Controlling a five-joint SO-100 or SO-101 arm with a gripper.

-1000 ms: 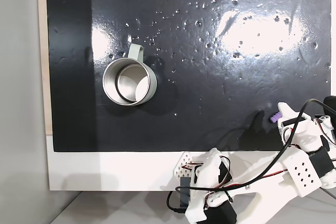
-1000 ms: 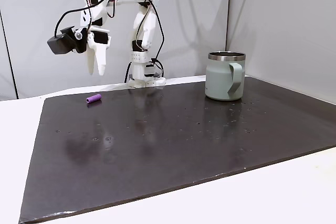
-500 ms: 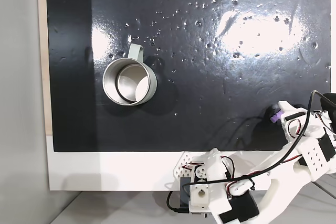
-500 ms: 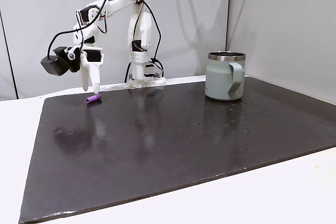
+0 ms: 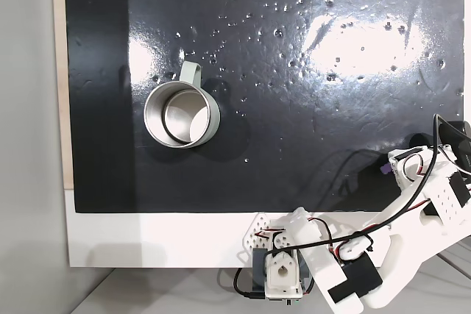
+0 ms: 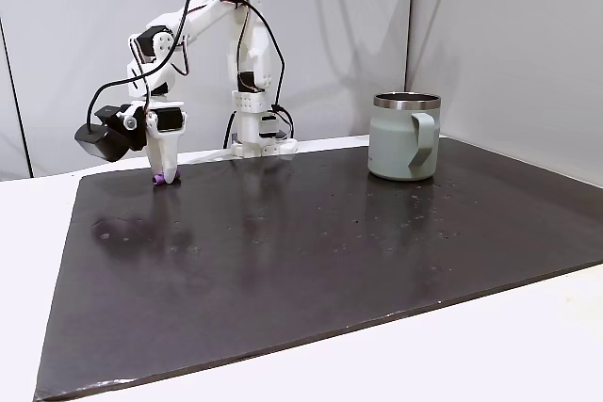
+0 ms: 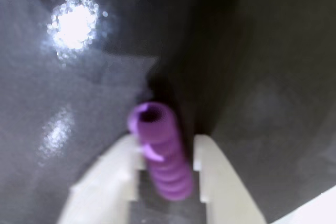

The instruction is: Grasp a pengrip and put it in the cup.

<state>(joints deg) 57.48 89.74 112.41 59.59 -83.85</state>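
While the pincer (image 7: 167,156) straddles the pengrip (image 7: 161,153), the cup (image 5: 181,115) holds nothing.

No readable text, labels or numbers anywhere (cup included).

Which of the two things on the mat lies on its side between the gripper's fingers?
The pengrip, the small purple ribbed tube, lies between the gripper fingers. The cup stands upright far across the mat.
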